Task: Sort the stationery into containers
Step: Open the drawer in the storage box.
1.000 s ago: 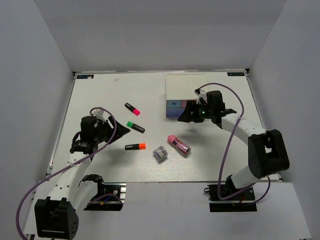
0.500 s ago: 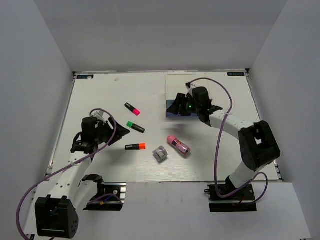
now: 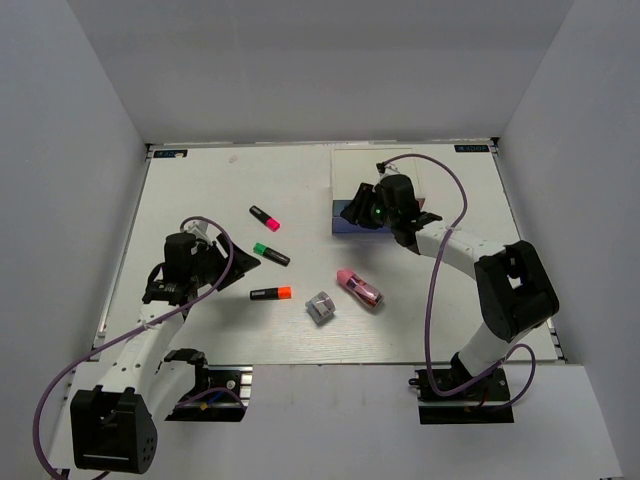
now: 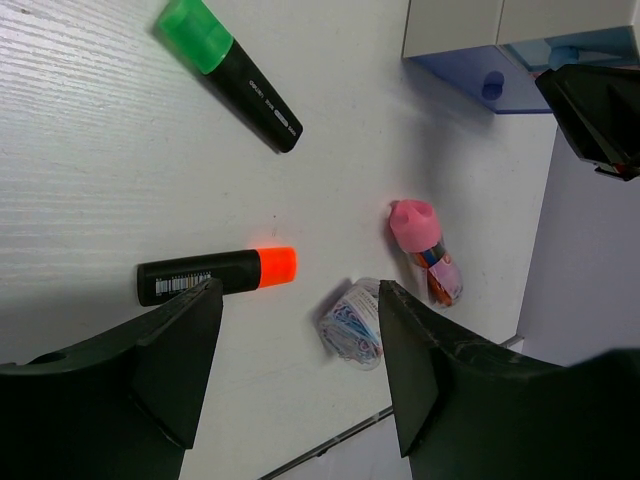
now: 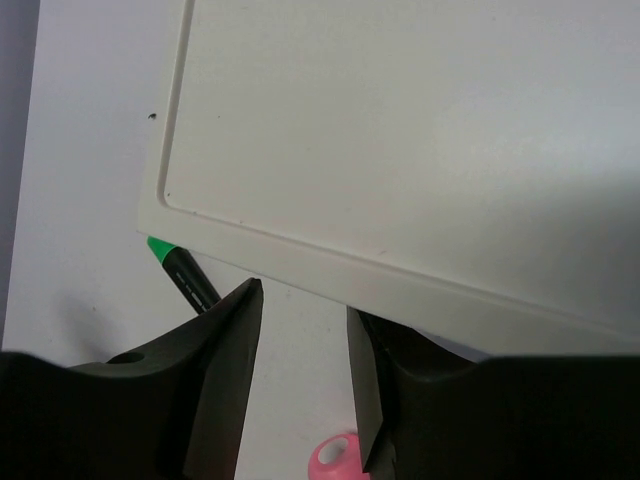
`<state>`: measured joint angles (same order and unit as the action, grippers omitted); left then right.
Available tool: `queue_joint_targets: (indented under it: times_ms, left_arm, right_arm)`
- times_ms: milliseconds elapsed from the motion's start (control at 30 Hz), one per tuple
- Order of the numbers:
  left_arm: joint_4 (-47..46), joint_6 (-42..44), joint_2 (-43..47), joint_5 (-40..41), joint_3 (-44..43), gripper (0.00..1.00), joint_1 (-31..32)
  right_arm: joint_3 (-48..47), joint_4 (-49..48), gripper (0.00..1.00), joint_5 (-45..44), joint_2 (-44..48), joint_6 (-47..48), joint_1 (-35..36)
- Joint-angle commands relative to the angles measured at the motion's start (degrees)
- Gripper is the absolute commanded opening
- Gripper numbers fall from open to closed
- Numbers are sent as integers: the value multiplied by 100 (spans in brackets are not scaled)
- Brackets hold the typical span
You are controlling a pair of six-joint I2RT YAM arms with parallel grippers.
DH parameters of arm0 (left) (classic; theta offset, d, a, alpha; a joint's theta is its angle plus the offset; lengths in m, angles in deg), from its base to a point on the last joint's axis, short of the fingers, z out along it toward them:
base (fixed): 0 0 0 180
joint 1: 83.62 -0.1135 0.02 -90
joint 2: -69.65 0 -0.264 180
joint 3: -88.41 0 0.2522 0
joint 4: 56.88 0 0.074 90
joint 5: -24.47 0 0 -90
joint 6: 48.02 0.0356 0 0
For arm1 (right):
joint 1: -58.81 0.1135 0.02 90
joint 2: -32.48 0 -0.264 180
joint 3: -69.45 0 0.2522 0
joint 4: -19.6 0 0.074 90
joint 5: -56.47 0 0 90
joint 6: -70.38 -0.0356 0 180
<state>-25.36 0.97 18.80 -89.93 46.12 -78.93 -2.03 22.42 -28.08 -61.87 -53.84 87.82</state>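
Three black highlighters lie left of centre: pink cap [image 3: 265, 217], green cap [image 3: 271, 253], orange cap [image 3: 271, 293]. The grey-silver block [image 3: 320, 306] and the pink oblong gadget [image 3: 358, 287] lie near the middle. The white-topped box [image 3: 378, 172] stands at the back, with its blue-purple drawer front [image 3: 345, 226] facing me. My right gripper [image 3: 354, 210] is open and empty over the box's front left edge. My left gripper [image 3: 240, 262] is open and empty, left of the green and orange highlighters. The left wrist view shows the orange highlighter [image 4: 215, 275], the block [image 4: 355, 325] and the gadget [image 4: 425, 250] ahead of the fingers.
White walls enclose the table on three sides. In the right wrist view the box's white top [image 5: 420, 140] fills most of the frame, with the green highlighter [image 5: 185, 275] and a bit of the pink gadget [image 5: 335, 458] below it. The drawer knob [image 4: 492, 84] shows in the left wrist view.
My right gripper has swung left and farther back, from the box's right front to its front left edge. The left arm and the stationery have not moved.
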Motion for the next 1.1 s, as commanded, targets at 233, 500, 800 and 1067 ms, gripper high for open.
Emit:
queue_joint_targets:
  times_ms: [233,500,800,1067]
  left_arm:
    - [-53,-12,198,41,-47,74,23]
    - [60,-12,251,41,-47,74,23]
    - [61,-65,357,41,5,74,23]
    - [-44,-345,471,-12,190,74,23]
  right_arm:
    - [-284,-453,48,-493,-110,-15,95]
    - [-258,-593,48,-730,-198,-85,122]
    - [-284,-760,37,-967,-172,73,148]
    - [48,-717,22,-800,65,99,175]
